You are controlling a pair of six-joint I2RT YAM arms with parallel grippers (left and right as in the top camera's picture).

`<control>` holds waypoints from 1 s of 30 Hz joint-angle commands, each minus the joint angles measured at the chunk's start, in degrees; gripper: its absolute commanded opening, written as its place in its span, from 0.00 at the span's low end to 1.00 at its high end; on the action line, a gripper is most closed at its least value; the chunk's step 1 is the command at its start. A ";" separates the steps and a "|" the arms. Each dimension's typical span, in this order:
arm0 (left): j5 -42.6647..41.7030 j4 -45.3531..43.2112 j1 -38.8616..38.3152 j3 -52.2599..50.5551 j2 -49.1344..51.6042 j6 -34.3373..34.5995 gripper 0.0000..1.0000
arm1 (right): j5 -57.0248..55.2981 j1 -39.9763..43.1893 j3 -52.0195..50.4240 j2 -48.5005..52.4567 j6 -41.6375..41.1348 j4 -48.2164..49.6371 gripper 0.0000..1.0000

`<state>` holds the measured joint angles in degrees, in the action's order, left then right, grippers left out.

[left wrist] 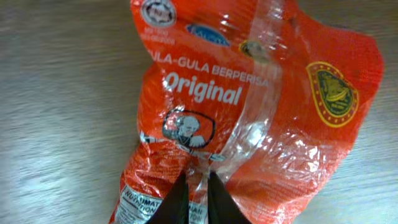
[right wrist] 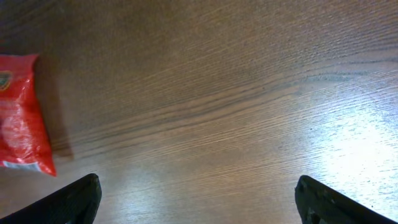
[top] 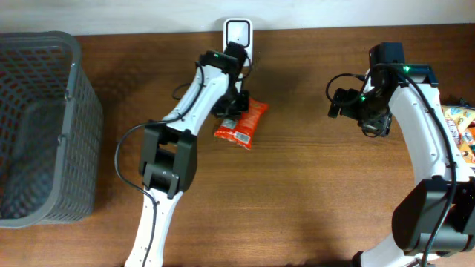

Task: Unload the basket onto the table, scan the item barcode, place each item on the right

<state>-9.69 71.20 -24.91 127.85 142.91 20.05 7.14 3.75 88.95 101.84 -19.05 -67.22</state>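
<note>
Spotter: Snack packet point(top: 243, 122) from overhead: red, held over the wooden table point(top: 312, 200) just in front of the white scanner point(top: 237, 33) at the far edge. The left arm reaches over it and covers its upper left corner.

Checker: Can you see from up there how the left gripper point(left wrist: 198, 186) stands?

Spotter: No, the wrist hides it. The left wrist view does show it: the two dark fingers point(left wrist: 177, 202) rise from the bottom edge almost together, pinching a fold of the film at the packet's lower end, beside a white nutrition panel.

Checker: That view also gives the print, which is too small to read from above: "Original" in white, a round portrait badge under it, a gold crest to the right. The packet is off the wood.

Spotter: And the right gripper point(right wrist: 198, 182)?

Checker: Its wrist view has one finger in each bottom corner, spread wide, with bare wood between them. One end of the red packet shows at the left edge, well apart from the fingers.

Spotter: Overhead agrees: the right arm stands off to the right, clear of the packet. Only that view takes in the grey mesh basket point(top: 44, 126) at the left edge and a colourful wrapper point(top: 462, 130) at the right edge
</note>
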 commanded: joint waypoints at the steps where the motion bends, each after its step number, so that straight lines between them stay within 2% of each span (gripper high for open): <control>1: 0.66 0.11 -0.92 -0.55 0.68 0.04 0.00 | 0.33 -0.35 -0.35 -0.22 0.17 0.00 0.98; 2: 0.68 1.60 -0.59 0.92 0.63 0.04 0.00 | 0.33 -0.35 -0.35 -0.22 0.17 0.00 0.98; 3: 0.66 4.42 -0.07 3.65 0.61 0.04 0.04 | 0.33 -0.35 -0.35 -0.22 0.17 0.02 0.98; 5: 0.13 10.80 1.25 9.81 0.61 0.07 0.18 | 0.33 -0.35 -0.35 -0.22 0.17 0.02 0.98; 6: -2.14 14.36 1.84 13.66 0.61 0.02 0.65 | 0.33 -0.35 -0.35 -0.22 0.17 0.00 0.98; 7: -4.94 16.04 1.73 15.34 0.61 -0.85 0.87 | 0.33 -0.35 -0.35 -0.22 0.17 0.02 0.98; 8: -6.73 16.17 0.96 15.39 0.61 -3.02 0.96 | 0.33 -0.35 -0.35 -0.22 0.17 0.00 0.98; 9: -5.99 15.43 -0.74 14.60 0.76 -4.74 0.99 | 0.33 -0.35 -0.35 -0.22 0.17 0.00 0.98; 14: 3.72 6.62 -7.69 6.99 0.76 -3.74 0.99 | 0.33 -0.35 -0.35 -0.22 0.17 0.00 0.98; 17: 15.67 1.68 -11.15 2.34 0.87 -1.20 0.96 | 0.33 -0.35 -0.35 -0.22 0.17 0.02 0.98; 21: 22.56 -1.14 -12.17 -0.81 0.87 -0.72 0.88 | 0.33 -0.35 -0.35 -0.22 0.17 0.00 0.98; 22: 25.44 -1.57 -12.15 -1.60 0.87 0.55 0.76 | 0.33 -0.35 -0.35 -0.22 0.17 0.00 0.98; 24: 26.27 -1.86 -12.15 -1.79 0.90 0.52 0.61 | 0.33 -0.35 -0.35 -0.22 0.17 0.00 0.98; 25: 26.25 -2.29 -12.15 -1.79 0.90 0.52 0.48 | 0.33 -0.35 -0.35 -0.22 0.17 0.02 0.98; 30: 26.16 -2.56 -12.15 -1.79 0.90 0.52 0.11 | 0.33 -0.37 -0.35 -0.22 0.17 0.02 0.98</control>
<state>16.80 69.04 -37.39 127.07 143.37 20.47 7.16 3.75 88.95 101.84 -19.07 -67.22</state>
